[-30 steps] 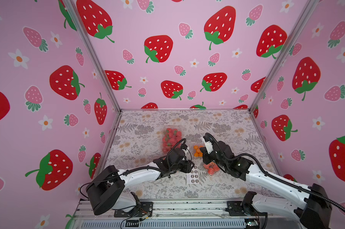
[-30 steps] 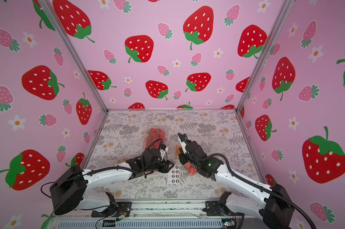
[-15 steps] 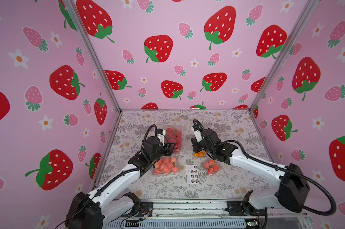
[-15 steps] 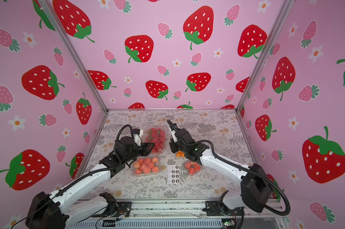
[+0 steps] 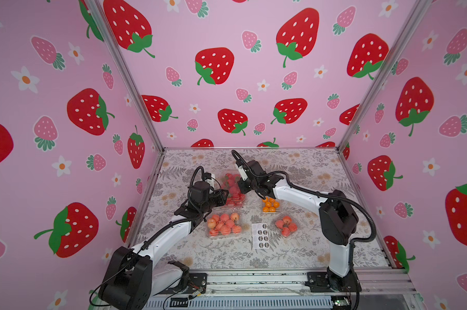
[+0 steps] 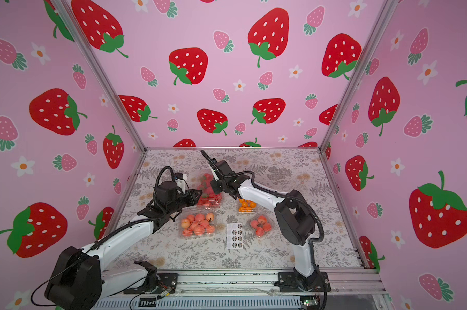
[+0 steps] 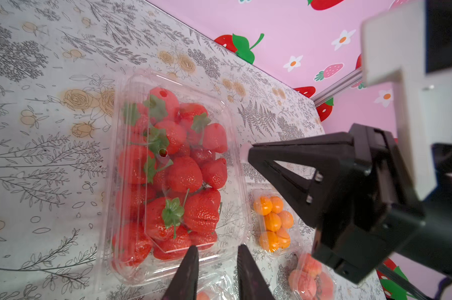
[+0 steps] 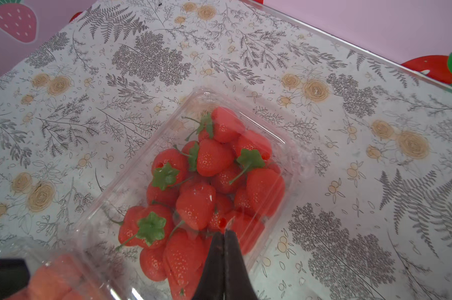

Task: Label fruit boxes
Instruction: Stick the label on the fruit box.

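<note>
**Sticker over the strawberries**

My right hand (image 8: 225,233), fingers pressed together on a small pale sticker (image 7: 244,151), hangs over the large clear plastic punnet of red strawberries (image 7: 173,168) on the floral-patterned desk (image 5: 294,171). My left hand (image 7: 217,246), fingers apart, sits at that punnet's rim on the side facing the large clear punnet of peach-pink round fruit (image 5: 224,224). The small punnet of oranges (image 5: 270,205) and small punnet of peach-pink fruit (image 5: 285,226) lie to my right.

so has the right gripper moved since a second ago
Yes. The right gripper has gone from near the sticker sheet toward the back wall and now hangs over the strawberry punnet.
</note>
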Controlling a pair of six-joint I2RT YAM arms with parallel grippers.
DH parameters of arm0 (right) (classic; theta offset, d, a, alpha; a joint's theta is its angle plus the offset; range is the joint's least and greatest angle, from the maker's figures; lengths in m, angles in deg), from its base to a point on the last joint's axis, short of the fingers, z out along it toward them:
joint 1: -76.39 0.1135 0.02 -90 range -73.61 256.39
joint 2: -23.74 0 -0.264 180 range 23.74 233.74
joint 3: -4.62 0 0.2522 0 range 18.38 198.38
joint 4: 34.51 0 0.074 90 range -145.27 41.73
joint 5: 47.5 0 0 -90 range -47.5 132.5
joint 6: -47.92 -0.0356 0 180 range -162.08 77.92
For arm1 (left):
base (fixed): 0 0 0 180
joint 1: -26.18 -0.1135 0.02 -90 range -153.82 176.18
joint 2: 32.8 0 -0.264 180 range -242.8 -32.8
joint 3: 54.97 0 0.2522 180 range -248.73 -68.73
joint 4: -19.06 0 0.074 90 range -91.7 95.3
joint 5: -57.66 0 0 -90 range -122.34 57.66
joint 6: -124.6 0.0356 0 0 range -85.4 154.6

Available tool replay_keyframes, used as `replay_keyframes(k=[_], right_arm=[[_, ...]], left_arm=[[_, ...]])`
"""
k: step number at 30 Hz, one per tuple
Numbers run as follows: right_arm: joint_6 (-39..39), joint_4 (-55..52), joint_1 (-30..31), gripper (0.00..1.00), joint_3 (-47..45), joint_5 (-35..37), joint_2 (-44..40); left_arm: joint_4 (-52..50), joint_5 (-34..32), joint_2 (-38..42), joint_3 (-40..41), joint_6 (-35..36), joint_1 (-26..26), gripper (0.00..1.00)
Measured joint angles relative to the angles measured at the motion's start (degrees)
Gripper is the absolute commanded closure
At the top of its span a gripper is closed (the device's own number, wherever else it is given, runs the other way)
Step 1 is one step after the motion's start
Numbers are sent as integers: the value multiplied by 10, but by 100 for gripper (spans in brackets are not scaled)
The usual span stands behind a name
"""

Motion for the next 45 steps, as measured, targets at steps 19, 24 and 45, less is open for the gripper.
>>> replay_keyframes(k=[19, 24, 45], right_arm=[[-2, -19, 0, 97, 54, -65, 66], [-3, -21, 0, 73, 57, -78, 69], [13, -4, -16, 86, 35, -102, 14]], left_arm=[[45, 48, -20, 23, -7, -13, 65], [54, 56, -31, 24, -8, -14, 64], [42, 35, -32, 12, 1, -17, 82]])
